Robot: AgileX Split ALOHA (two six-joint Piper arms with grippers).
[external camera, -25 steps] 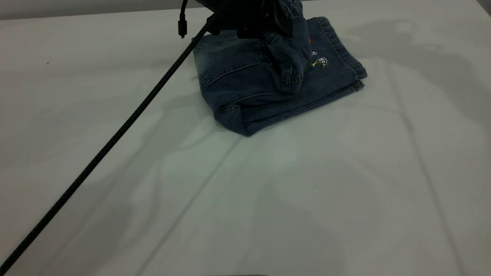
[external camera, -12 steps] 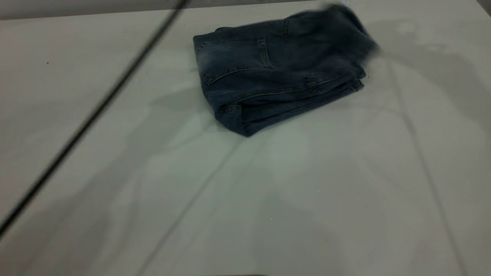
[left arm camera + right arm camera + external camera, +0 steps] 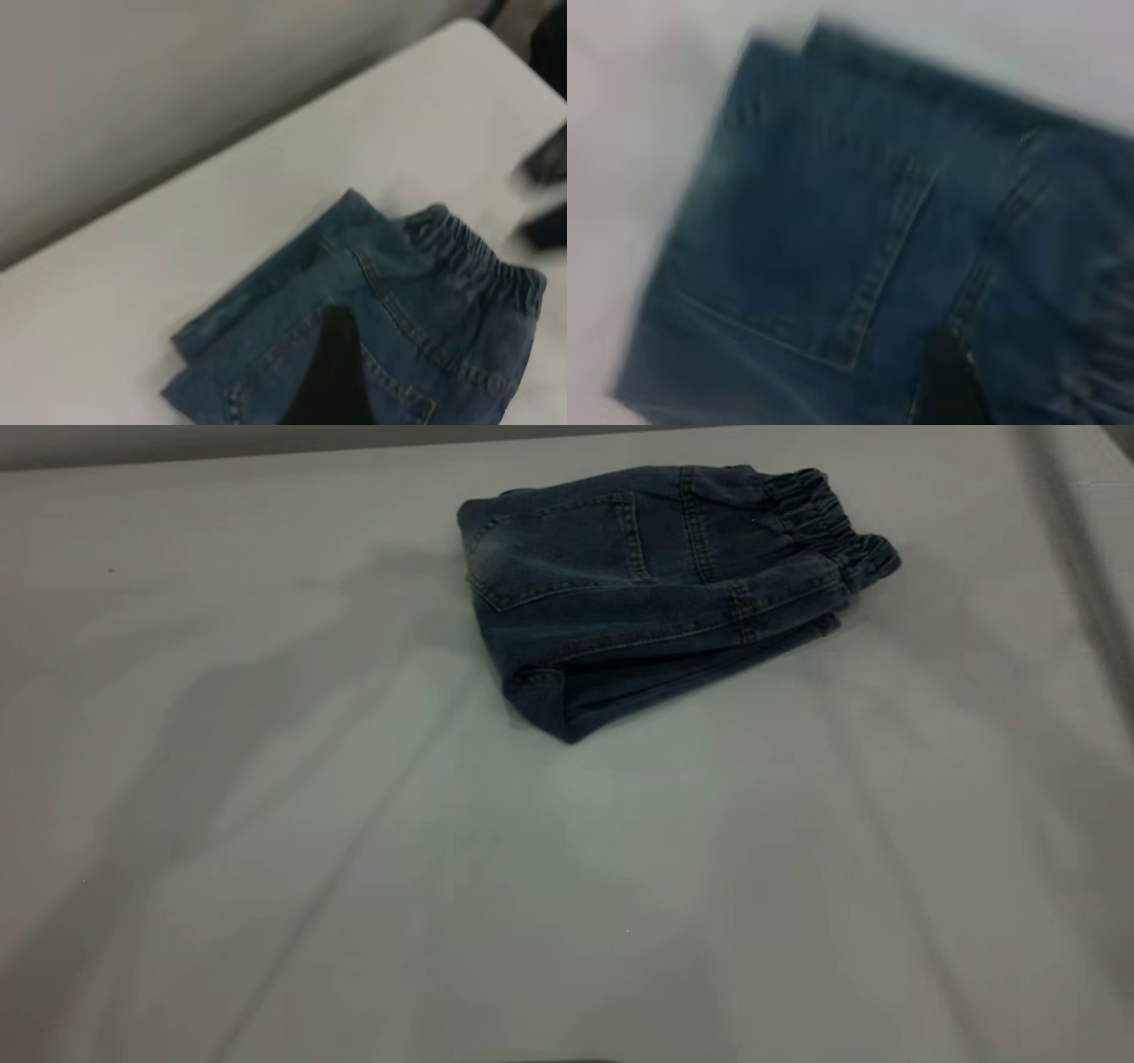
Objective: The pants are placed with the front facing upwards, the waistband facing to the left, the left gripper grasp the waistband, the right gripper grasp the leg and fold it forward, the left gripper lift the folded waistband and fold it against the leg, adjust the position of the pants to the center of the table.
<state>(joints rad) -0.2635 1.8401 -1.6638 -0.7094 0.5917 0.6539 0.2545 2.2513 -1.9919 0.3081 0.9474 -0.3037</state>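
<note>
Pants (image 3: 656, 593) lying folded at table (image 3: 354, 868) far edge, waistband (image 3: 833, 527) on top, right side. Left gripper (image 3: 332, 372), right gripper (image 3: 952, 385): finger state unclear. Risking unfolding if dragging to center by top layer only.

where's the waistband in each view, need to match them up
Exterior view: the waistband is at the folded pants' right end, far side of the table.
Left wrist view: the ruched band lies right of centre.
Right wrist view: only its blurred gathers show.
Shared landmark: the stitched patch pocket.
</note>
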